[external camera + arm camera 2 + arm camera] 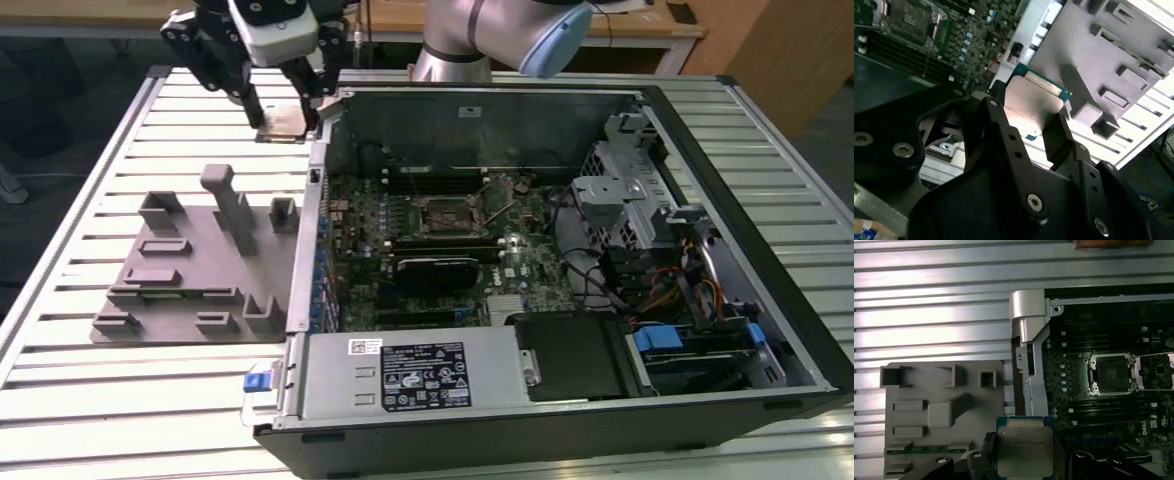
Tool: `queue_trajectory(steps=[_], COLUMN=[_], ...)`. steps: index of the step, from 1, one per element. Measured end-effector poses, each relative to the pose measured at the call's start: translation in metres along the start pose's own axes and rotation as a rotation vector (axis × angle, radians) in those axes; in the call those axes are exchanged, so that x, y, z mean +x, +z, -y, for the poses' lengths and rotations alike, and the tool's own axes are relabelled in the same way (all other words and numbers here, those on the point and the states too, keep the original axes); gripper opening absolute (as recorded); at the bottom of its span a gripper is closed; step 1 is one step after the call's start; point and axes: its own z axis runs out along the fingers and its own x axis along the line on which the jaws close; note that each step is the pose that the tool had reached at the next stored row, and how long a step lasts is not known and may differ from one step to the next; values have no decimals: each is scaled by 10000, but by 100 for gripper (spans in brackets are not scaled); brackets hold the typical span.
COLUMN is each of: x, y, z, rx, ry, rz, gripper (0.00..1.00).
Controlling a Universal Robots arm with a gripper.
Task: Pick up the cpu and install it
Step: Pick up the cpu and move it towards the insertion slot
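1. Two black fingers (995, 120) of my gripper (1026, 114) are shut against opposite edges of the cpu (1031, 100), and I hold it flat in the air.
2. In the exterior view the cpu hangs over the slatted metal table (80, 400), just beside the open computer case (787, 310) on the exterior view's left.
3. The chip is a thin square with a dull silver-grey metal top and a green rim.
4. The black square socket (1111, 372) sits on the motherboard inside the case, well apart from the cpu.
5. A grey moulded fixture (187, 270) with blocks and slots rests on the table nearby.
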Motion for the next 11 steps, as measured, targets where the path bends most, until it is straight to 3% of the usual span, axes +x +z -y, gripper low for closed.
queue_trajectory(steps=[11], x=[-310], y=[9], z=[-24], rx=[-1], ry=[-1], rz=[0], gripper=[54])
